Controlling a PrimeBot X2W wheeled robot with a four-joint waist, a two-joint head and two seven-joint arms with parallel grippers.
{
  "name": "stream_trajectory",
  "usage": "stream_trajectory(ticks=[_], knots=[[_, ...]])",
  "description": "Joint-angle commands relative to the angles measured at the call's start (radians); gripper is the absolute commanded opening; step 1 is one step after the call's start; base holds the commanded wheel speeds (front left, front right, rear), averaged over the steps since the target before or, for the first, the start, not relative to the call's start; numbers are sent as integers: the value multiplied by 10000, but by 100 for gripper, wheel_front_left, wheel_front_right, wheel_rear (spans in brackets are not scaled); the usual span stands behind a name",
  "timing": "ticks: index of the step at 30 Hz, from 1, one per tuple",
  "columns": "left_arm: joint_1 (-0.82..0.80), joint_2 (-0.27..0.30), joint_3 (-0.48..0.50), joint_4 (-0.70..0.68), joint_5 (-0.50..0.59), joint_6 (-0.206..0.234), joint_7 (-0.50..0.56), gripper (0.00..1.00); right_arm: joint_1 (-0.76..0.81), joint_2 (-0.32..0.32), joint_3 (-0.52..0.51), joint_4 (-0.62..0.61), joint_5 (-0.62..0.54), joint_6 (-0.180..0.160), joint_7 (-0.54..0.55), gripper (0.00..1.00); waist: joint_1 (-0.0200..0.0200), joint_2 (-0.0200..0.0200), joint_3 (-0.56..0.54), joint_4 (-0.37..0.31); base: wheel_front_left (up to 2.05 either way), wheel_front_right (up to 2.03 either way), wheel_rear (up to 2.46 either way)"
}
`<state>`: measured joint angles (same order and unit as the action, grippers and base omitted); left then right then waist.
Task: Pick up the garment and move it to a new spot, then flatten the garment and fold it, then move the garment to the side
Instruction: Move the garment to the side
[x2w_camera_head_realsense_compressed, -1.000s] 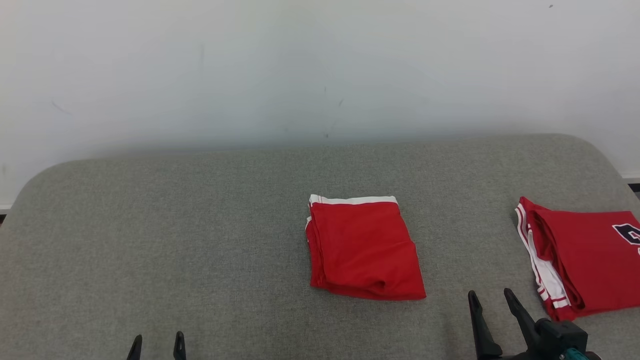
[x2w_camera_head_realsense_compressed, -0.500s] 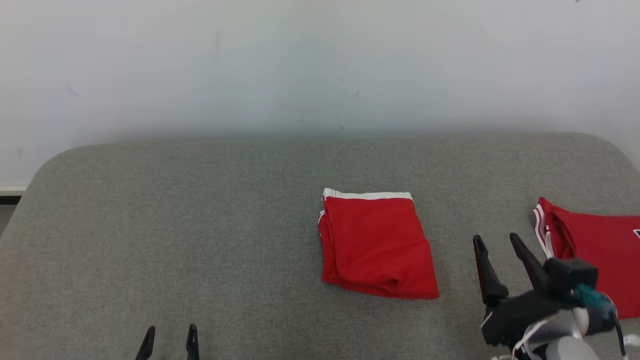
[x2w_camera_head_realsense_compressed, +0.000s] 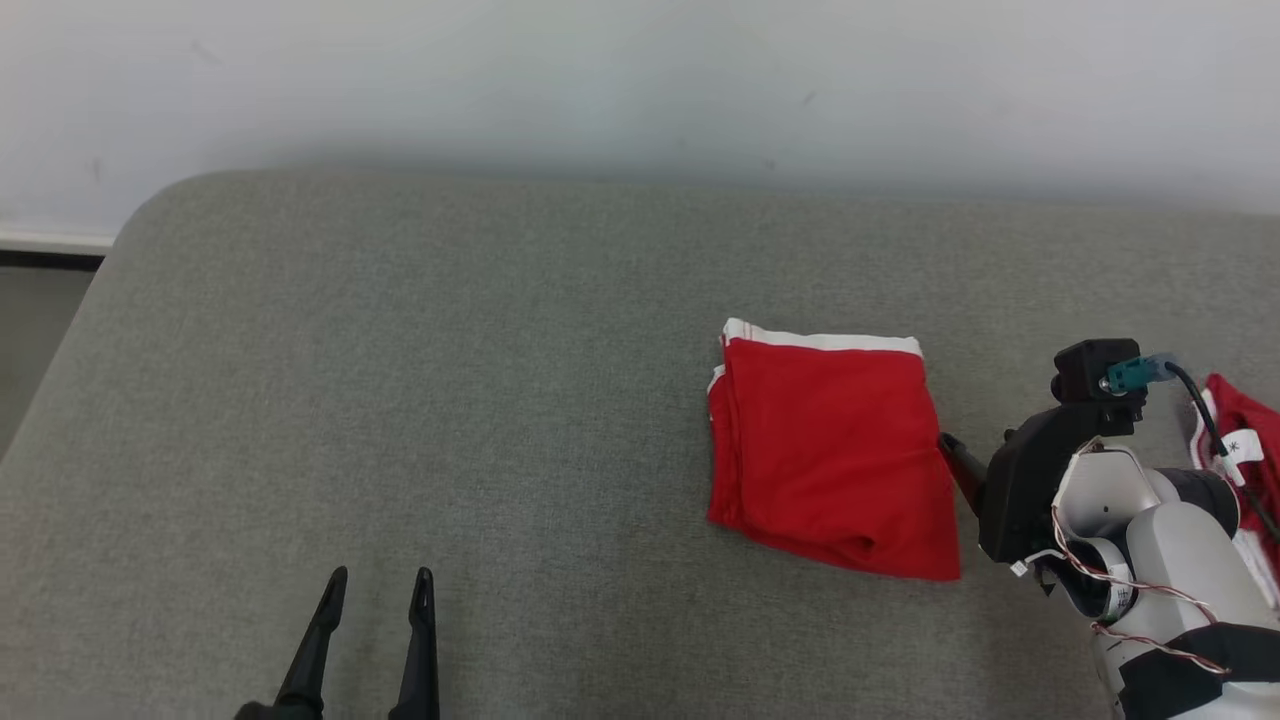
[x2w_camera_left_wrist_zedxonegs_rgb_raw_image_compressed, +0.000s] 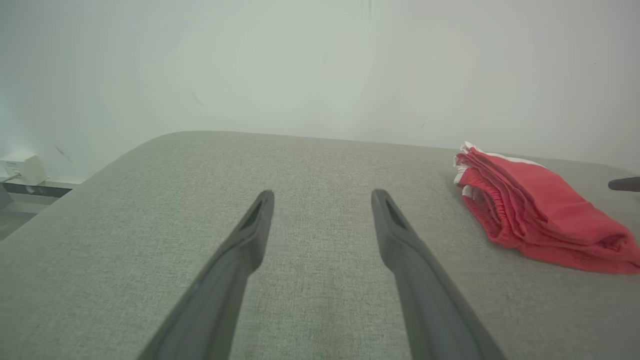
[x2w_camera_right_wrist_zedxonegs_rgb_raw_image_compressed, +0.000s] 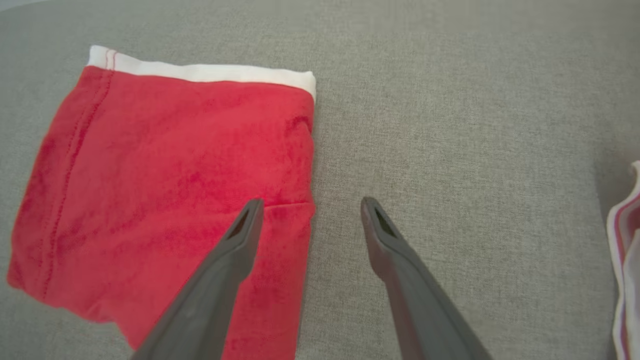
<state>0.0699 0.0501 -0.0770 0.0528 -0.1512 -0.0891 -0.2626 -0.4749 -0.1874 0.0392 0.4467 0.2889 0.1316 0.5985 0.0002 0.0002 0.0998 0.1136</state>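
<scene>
Folded red garment (x2w_camera_head_realsense_compressed: 830, 450), white band along its far side, lies flat on the grey fabric worktop (x2w_camera_head_realsense_compressed: 400, 400), right of centre. Right hand (x2w_camera_right_wrist_zedxonegs_rgb_raw_image_compressed: 310, 205) is open and straddles the garment's right edge: one finger over red cloth, the other over bare worktop; contact cannot be told. Left hand (x2w_camera_head_realsense_compressed: 380, 585) is open and empty near the front edge, well apart. Second red garment (x2w_camera_head_realsense_compressed: 1240, 420) lies at the right edge.

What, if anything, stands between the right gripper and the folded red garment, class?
Nothing visible does. The open right gripper straddles the right edge of the folded red garment: one finger over cloth, the other over bare grey surface.
</scene>
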Motion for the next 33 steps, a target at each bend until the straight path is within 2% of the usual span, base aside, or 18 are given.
stream_trajectory(ticks=[1, 5, 14, 18, 19, 20, 21, 26, 33], knots=[[-169, 2, -16, -42, -9, -32, -26, 100, -100, -35, -49, 73, -38, -25, 93, 100, -2, -2, 571, 558, 0, 0, 0], [-358, 2, -76, -97, -32, -59, -26, 100, -336, 241, -480, 514, -319, -25, 794, 100, -2, -2, 839, 806, 0, 0, 0], [-682, 1, -290, -178, -105, -65, -25, 100, -520, 812, -1393, 1345, -1106, -25, 1127, 100, -2, -2, 1309, 1088, 0, 0, 0], [-735, 2, -348, -121, -114, -81, -25, 100, -382, 1028, -1151, 1772, -1444, -13, 1833, 100, -2, -2, 1373, 1065, 0, 0, 0], [-723, 4, -338, -125, -126, -68, -25, 100, -360, 1073, -1011, 1788, -1395, 7, 1959, 45, -2, -2, 1375, 1030, 0, 0, 0], [-711, 4, -325, -135, -143, -54, -25, 100, -380, 1088, -847, 1737, -1323, 10, 2037, 26, -2, -2, 1380, 986, 0, 0, 0], [-709, 1, -319, -141, -160, -50, -25, 100, -408, 1012, -644, 1648, -1316, 12, 2074, 0, -2, -2, 1383, 941, 0, 0, 0], [-775, -1, -295, -249, -136, 6, -25, 100, -757, 167, 483, 905, -1173, -8, 2161, 0, -2, -2, 1388, 551, 0, 0, 0], [-990, 2, -94, -486, -185, 182, -25, 100, -1427, -1285, 2165, -979, -519, -26, 2671, 0, -2, -2, 1568, -436, 0, 0, 0]])
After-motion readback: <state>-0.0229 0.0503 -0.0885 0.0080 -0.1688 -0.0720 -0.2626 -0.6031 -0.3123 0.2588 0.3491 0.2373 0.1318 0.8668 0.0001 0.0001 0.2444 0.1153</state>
